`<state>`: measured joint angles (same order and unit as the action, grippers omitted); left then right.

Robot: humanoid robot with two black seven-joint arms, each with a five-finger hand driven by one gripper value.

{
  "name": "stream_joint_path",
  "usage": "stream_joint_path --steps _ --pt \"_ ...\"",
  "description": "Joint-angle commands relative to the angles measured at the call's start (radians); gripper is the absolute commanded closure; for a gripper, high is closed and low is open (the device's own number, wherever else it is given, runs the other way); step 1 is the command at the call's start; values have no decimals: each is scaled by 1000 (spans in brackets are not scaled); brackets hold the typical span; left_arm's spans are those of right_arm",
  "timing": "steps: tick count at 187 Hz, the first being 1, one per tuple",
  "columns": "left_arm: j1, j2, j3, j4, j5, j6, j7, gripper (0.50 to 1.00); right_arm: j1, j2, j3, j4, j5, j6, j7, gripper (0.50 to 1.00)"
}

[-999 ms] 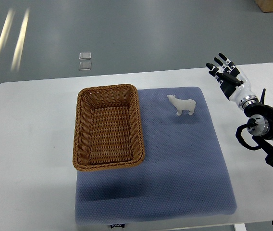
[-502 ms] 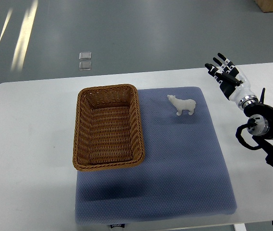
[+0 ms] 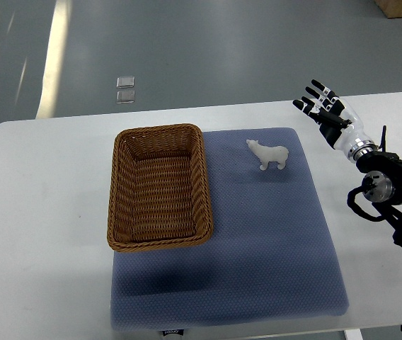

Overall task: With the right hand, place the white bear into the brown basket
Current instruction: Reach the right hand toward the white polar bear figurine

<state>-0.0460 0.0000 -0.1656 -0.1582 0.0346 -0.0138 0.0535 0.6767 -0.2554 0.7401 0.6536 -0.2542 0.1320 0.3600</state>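
Note:
A small white bear (image 3: 270,154) stands on a blue-grey mat (image 3: 257,241), near its far right part. A brown wicker basket (image 3: 123,205) lies to the bear's left, on the mat's left edge, and holds nothing. My right hand (image 3: 321,108) hovers over the white table beyond the mat's far right corner, right of and a little past the bear, apart from it. Its fingers are spread and hold nothing. The left arm does not show.
The white table (image 3: 38,212) carries the mat and basket. Its far edge runs just behind my right hand. Grey floor lies beyond, with a small clear object (image 3: 124,91) on it.
My right hand has shifted a little to the left, toward the bear's side. The bear and basket have not moved.

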Motion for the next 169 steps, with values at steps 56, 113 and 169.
stream_joint_path --steps 56,113,169 --pt "0 0 6 2 1 5 0 500 18 -2 -2 12 -401 27 0 579" --pt "0 0 6 2 1 5 0 500 87 -61 -90 17 -648 51 8 581" --pt "0 0 8 2 1 5 0 500 188 -142 -295 74 -763 55 30 581"
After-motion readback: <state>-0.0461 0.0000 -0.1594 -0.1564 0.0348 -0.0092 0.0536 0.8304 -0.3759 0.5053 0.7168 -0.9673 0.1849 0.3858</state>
